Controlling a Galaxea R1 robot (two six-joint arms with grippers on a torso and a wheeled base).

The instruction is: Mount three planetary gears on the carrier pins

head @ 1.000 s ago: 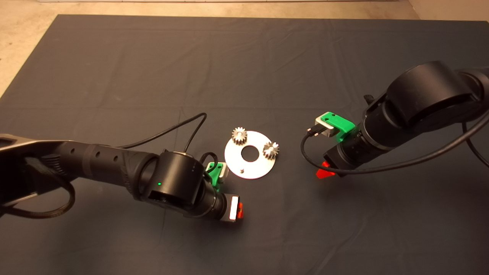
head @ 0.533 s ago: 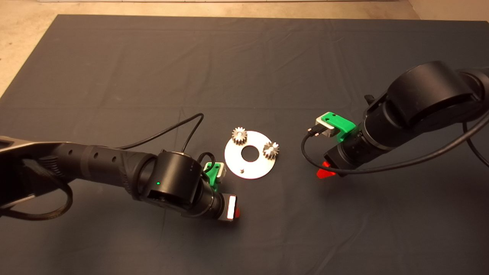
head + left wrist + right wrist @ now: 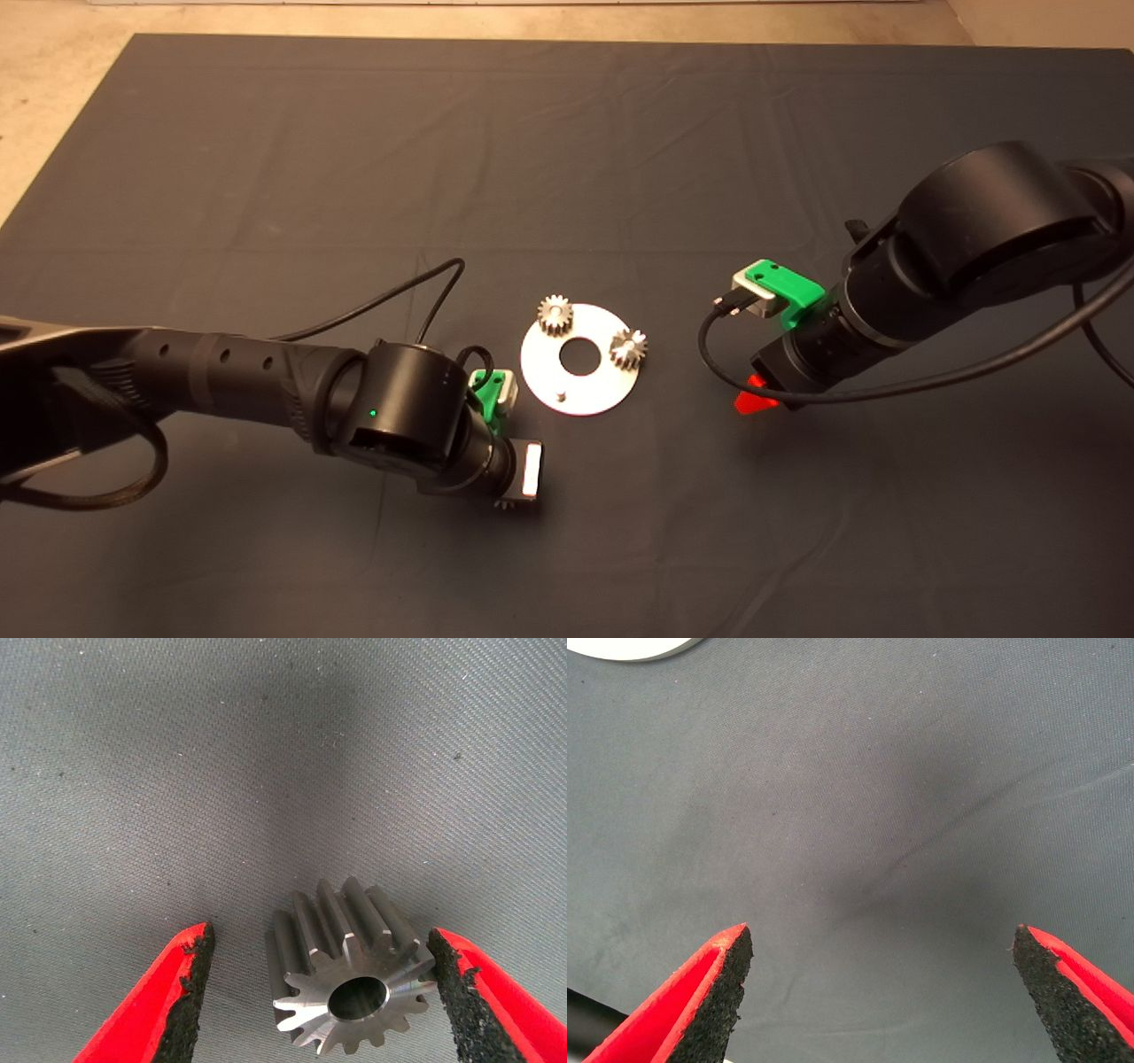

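Two planetary gears sit on carrier pins of the shiny disc; one carrier pin stands bare on the disc's near side. A third planetary gear lies on the mat between the fingers of my left gripper, which is open around it. One pad is at the gear's teeth and the other stands apart. From above, only that gear's edge peeks out below the left gripper, just in front of the disc. My right gripper hangs open over bare mat to the disc's right.
The dark mat covers the table, with pale floor beyond its far left edge. A black cable loops from the left wrist, another from the right. A sliver of the disc shows in the right wrist view.
My left gripper has shifted slightly left and toward the far edge; its red finger no longer shows from above and the gear's edge now peeks out. The right arm has not moved.
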